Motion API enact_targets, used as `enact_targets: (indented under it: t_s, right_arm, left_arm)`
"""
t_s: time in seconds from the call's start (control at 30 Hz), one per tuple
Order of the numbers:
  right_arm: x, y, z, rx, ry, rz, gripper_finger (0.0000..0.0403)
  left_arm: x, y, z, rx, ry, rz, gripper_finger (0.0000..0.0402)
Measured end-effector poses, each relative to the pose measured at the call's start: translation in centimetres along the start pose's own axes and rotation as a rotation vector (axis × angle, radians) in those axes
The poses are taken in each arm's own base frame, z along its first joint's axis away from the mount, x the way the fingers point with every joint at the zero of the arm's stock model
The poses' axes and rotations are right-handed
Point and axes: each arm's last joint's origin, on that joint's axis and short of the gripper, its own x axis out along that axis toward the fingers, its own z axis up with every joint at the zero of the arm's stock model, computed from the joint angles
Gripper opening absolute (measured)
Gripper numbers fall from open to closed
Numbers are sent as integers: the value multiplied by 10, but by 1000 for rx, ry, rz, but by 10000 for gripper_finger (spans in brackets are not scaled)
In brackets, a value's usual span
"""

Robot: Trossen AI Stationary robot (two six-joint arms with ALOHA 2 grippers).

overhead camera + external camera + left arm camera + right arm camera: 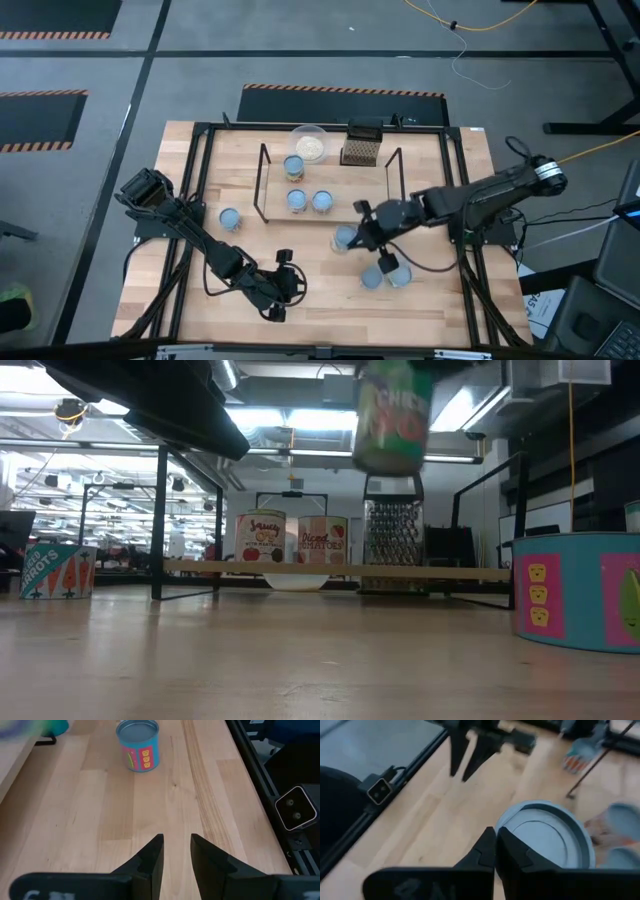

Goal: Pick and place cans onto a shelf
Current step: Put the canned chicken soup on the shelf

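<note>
Pinched between my right pincer's (pixel 352 237) dark fingers hung a short pale-topped can (pixel 546 836) above the wooden desk (pixel 330 295), while my left pincer (pixel 177 851) hovered slightly spread near the front edge.

Smooth light-wood table (pixel 440 300); cans' (pixel 138 745) dull metal lids, printed paper labels; perforated shiny grater (pixel 392 545).

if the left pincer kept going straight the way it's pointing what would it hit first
Probably the bare table top, before the short blue-topped can with a pink and yellow label, standing slightly aside of the left pincer line. Bare light-wood table lies between; depth is unclear.
</note>
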Motion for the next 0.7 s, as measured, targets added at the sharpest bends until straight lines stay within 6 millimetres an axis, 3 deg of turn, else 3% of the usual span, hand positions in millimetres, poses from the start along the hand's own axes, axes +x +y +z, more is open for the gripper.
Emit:
enact_targets:
  t_s: [0.17, 0.33, 0.5, 0.7]
  right_arm:
    - [-27, -27, 33, -62, -33, -72, 8]
    - [-51, -64, 48, -53, -63, -183, 9]
    - [-64, -100, 40, -32, -67, -222, 9]
    - [-58, -142, 19, 31, -34, -216, 9]
  left_arm:
    - [0, 0, 0, 0, 0, 0, 89]
    - [0, 0, 0, 1, 0, 0, 89]
    - [0, 0, 0, 7, 0, 0, 89]
    - [0, 0, 0, 7, 0, 0, 89]
